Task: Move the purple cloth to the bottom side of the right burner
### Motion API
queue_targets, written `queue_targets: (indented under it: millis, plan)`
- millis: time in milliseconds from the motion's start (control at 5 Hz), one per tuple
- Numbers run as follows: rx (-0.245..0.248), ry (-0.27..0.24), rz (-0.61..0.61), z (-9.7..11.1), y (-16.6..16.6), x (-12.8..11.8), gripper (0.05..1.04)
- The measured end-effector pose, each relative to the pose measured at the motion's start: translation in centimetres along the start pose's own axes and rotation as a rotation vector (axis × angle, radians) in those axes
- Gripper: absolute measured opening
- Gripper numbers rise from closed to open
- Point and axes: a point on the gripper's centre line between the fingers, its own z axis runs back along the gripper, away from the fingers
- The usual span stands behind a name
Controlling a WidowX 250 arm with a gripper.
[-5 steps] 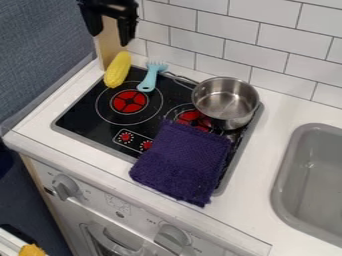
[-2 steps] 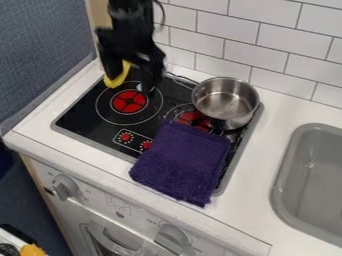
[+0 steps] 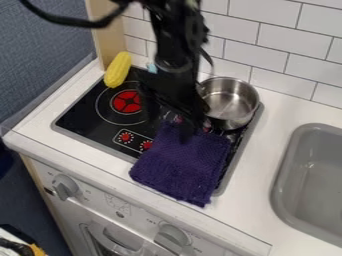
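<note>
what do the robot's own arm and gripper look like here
The arm is black, with blocky, angular segments. A thick black cable curves out at the upper left, and a thinner dark one loops beside the arm. The gripper is black too, with two fingers.

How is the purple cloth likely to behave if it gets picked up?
The purple cloth will probably sag from wherever it is pinched, since it looks knitted and soft. Its thick, fuzzy weave suggests it should grip rather than slip. Lying flat and wide, it seems unlikely to roll, though its edges may fold under.
</note>
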Motion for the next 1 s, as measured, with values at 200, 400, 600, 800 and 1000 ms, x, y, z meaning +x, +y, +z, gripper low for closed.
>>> queue_targets:
  millis: [200,400,600,800,1000]
  plan:
    - [0.003,-0.019,-0.007,-0.9,-1.6,0.4,0.999]
    - [-0.012,-0.017,0.019,-2.0,-2.1,0.6,0.999]
    - [-0.007,-0.016,0.044,-3.6,-1.5,0.5,0.999]
    - [-0.022,-0.008,0.066,-4.2,-0.2,0.9,0.999]
    - [-0.016,-0.013,0.015,-4.6,0.8,1.8,0.999]
